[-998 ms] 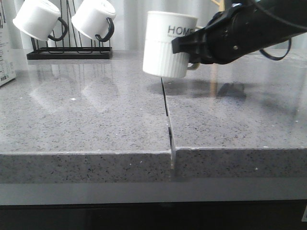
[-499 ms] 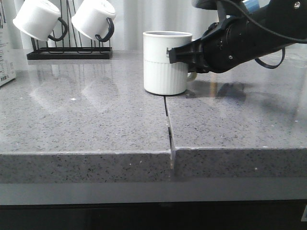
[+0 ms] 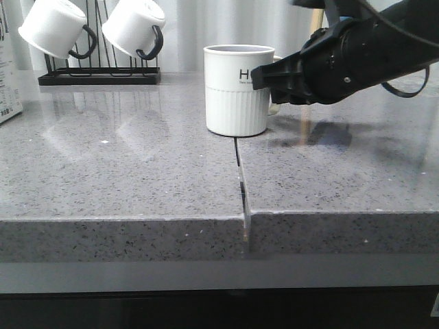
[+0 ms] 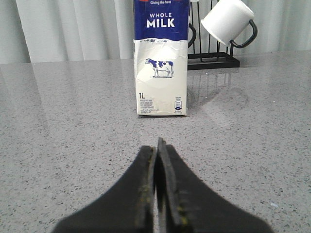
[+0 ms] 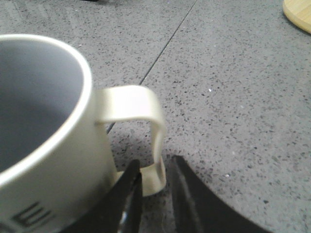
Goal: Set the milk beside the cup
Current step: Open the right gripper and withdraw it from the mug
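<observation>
The cup [image 3: 236, 89], a white mug with ribbed lower half, stands upright on the grey counter at the seam. My right gripper [image 3: 264, 75] is at its handle side. In the right wrist view the fingers [image 5: 155, 167] straddle the lower end of the handle [image 5: 146, 104], open, with a gap on one side. The milk [image 4: 161, 58], a blue and white carton with a cow picture, stands upright ahead of my left gripper [image 4: 158, 145], which is shut on nothing. The front view shows only the milk's edge [image 3: 8, 82] at far left.
A black wire rack [image 3: 99, 72] at the back left holds white mugs with black handles [image 3: 134, 27]; one of these mugs [image 4: 228, 22] hangs behind the milk. A seam [image 3: 240, 171] runs across the counter to its front edge. A wooden piece [image 5: 299, 14] lies beyond the cup.
The cup came down from the air onto the counter. My right arm has since drawn back to the right, uncovering the letter H, and its fingers have loosened around the handle.
</observation>
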### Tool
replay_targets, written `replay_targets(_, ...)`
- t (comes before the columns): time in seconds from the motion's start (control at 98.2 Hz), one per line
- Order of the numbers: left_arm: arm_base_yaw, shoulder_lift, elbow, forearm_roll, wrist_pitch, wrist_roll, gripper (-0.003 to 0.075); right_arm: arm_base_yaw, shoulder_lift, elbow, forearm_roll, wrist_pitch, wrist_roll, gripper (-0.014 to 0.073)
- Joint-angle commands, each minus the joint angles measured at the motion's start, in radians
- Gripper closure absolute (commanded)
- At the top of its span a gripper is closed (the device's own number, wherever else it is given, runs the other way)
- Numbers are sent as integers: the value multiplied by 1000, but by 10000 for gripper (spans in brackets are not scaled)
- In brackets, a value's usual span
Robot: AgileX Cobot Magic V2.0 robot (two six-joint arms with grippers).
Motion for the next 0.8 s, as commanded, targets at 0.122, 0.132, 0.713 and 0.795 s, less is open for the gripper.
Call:
replay_targets(0.122, 5, -33, 40, -13, -85, -4, 741, -2, -169, 54, 1, -36, -9, 431)
replay_targets(0.132, 5, -33, 40, -13, -85, -4, 741, -2, -180, 59, 1, -26, -9, 434)
replay_targets(0.713, 5, -33, 40, -13, -85, -4, 741, -2, -749, 364, 1, 169, -9, 662)
replay_targets(0.795, 5, -33, 40, -13, -85, -4, 741, -2, -833, 391, 1, 217, -9, 662)
